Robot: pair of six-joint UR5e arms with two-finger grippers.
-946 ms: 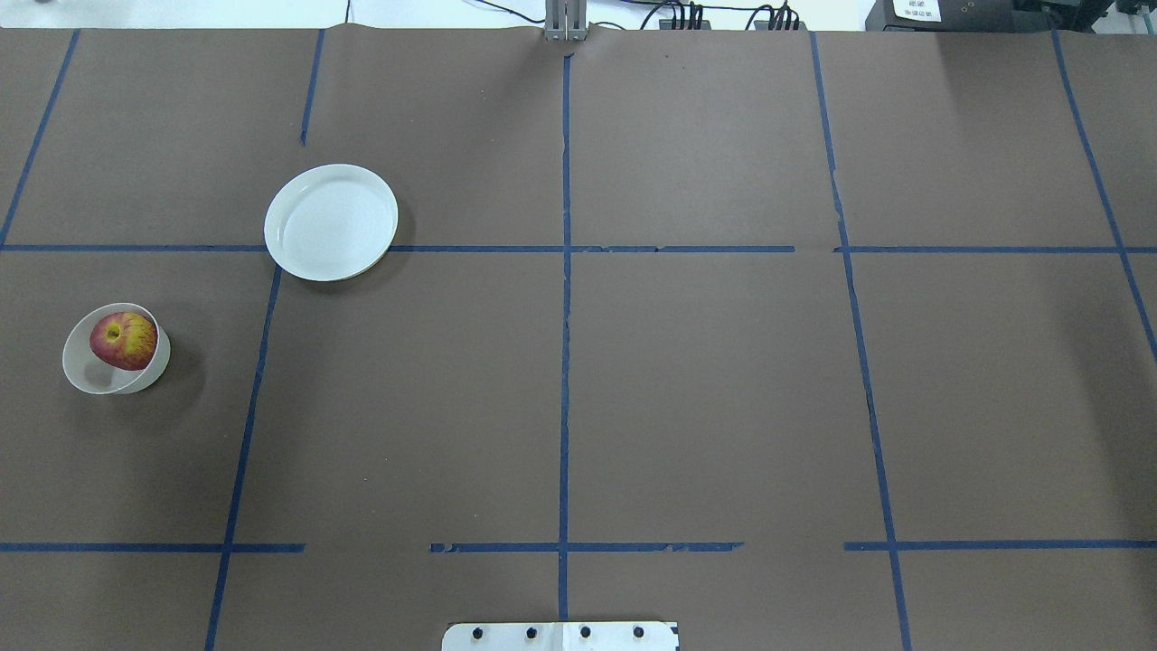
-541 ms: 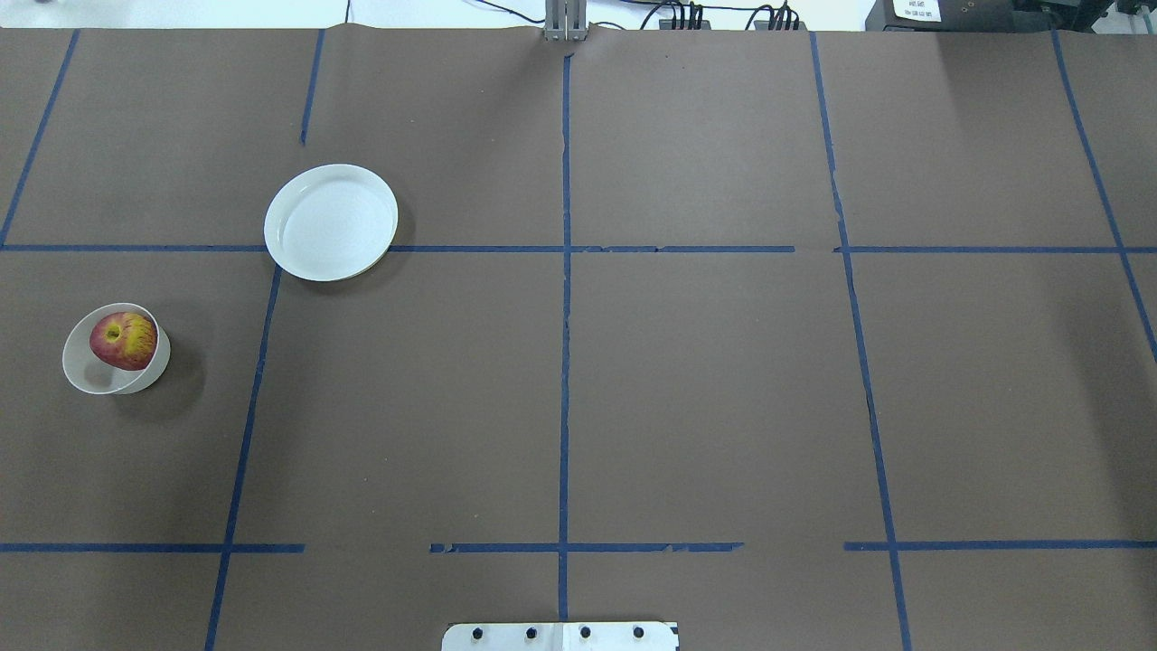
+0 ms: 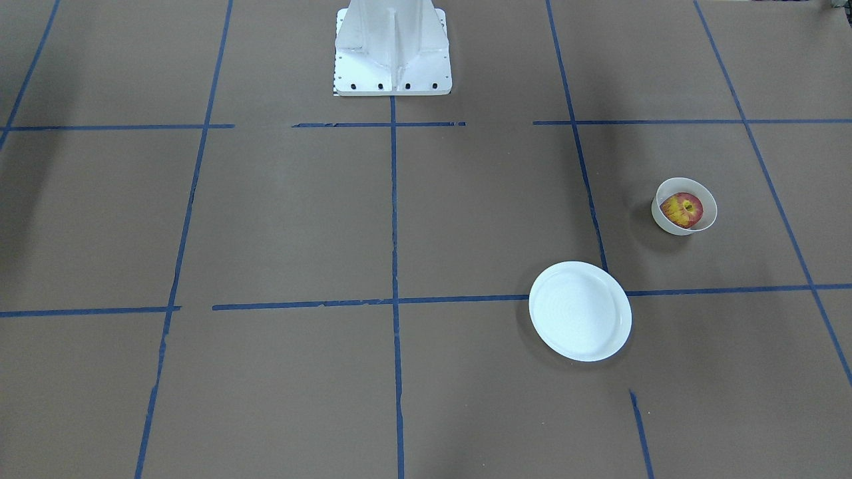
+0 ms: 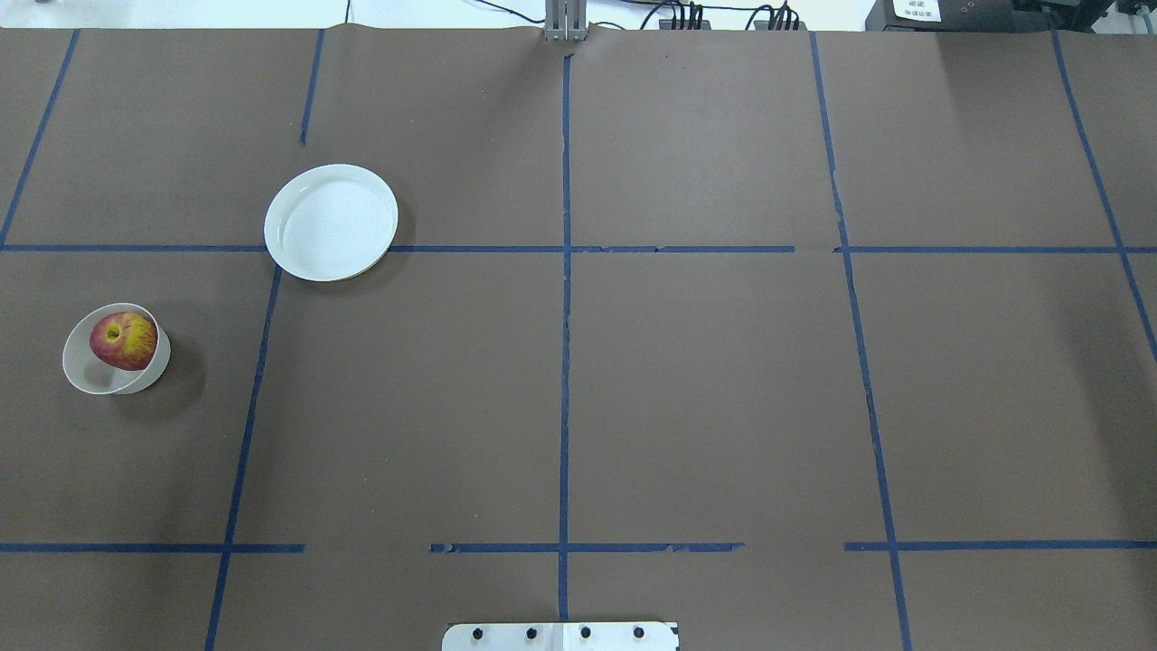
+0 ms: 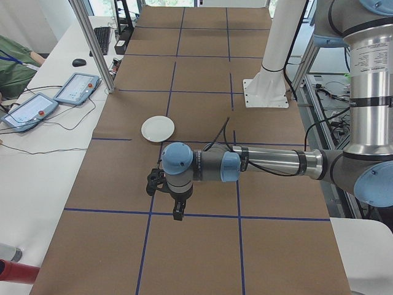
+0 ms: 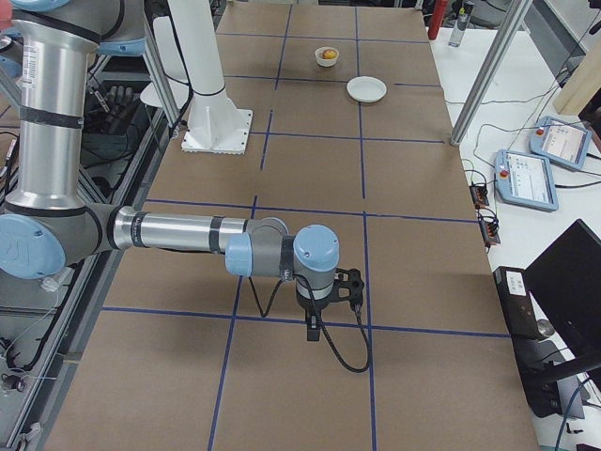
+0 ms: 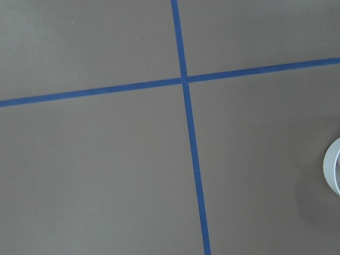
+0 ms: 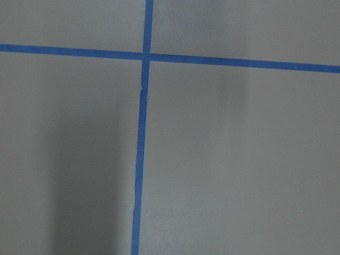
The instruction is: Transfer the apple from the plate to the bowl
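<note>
Red with yellow streaks, the apple [image 4: 124,340] sits inside the bowl [image 4: 79,369] at the left edge of the overhead view, a little below the middle; the plate [image 4: 331,222] lies empty in the upper left, well apart from the bowl; so I judge the moving itself is done, and the step in hand is only to hold the arms clear. No arm appears in the overhead or the front view; in the side views each arm reaches high over the brown paper [image 4: 705,380], with the left gripper [image 5: 177,210] and the right gripper [image 6: 313,327] pointing down; whether they are released or clenched I cannot tell from there. The right gripper is well apart from both dishes; the left wrist view shows a white rim [image 7: 333,172] at its right edge, of which dish I cannot tell, so the left one may be near. To do this well, I think the left arm should go up before it goes sideways; the bowl looks thin and light, and a small touch could tip it.
</note>
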